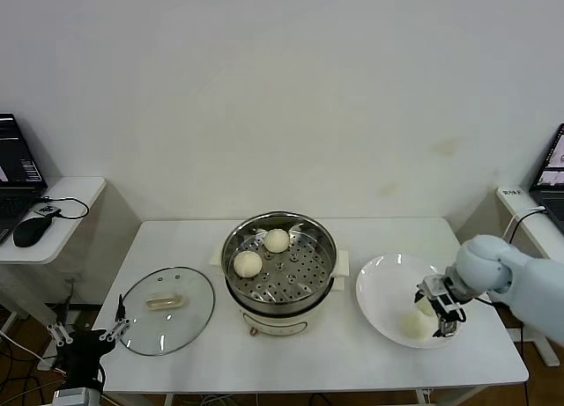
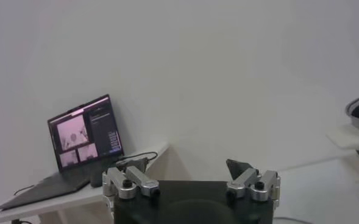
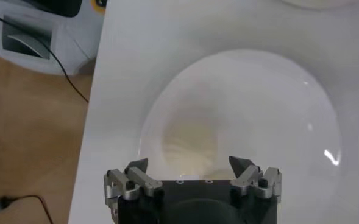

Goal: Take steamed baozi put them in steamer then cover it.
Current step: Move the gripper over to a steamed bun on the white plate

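Right gripper (image 3: 193, 167) is seen lowered over the white plate (image 1: 381, 287) at the right side of the table (image 1: 194, 239), its jaws spread apart on either side of a steamed baozi (image 3: 190, 141) that lies on the plate directly below them; contact with the bun cannot be confirmed. Two more baozi (image 1: 248, 263) (image 1: 277, 240) are found resting on the perforated tray inside the steamer (image 1: 279, 262), which stands at the table's centre. The cover (image 1: 166, 310) is laid flat on the table to the left of the steamer, apart from it. Left gripper (image 2: 191, 181) is held raised beside the table's left front corner, with its jaws parted and nothing between them. A laptop (image 2: 85, 137) is visible on a side desk.
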